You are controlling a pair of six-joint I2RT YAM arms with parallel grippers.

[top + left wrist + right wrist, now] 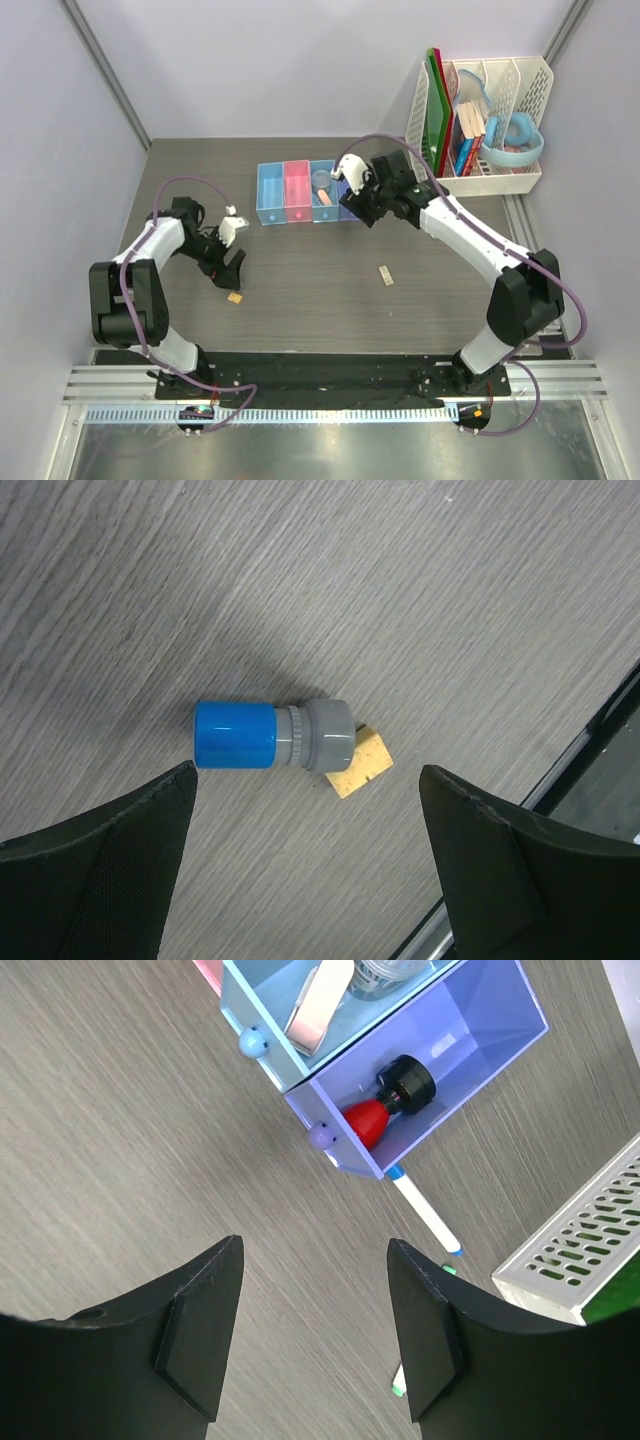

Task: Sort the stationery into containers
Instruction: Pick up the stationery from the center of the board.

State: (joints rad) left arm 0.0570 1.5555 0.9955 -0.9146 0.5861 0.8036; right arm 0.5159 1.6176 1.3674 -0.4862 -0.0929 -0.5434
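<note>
Left end effector (pixel 307 775): fingers wide apart, empty | smooth blue-capped cylinder (pixel 270 737) lies on woodgrain table (pixel 450 600), flat yellow piece (pixel 360 763) touching at its 4 o'clock | right end effector (pixel 315 1250): open, empty | red-black piece (pixel 385 1105) inside translucent violet bin (pixel 480 1030), at its 12 o'clock

Cylinder (pixel 272 736) against, perhaps atop, small piece (pixel 362 765)

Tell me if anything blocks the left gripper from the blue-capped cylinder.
Nothing visible does. The blue-capped cylinder lies flat ahead of the open left gripper. The small yellow piece only touches its grey end, off to one side.
</note>
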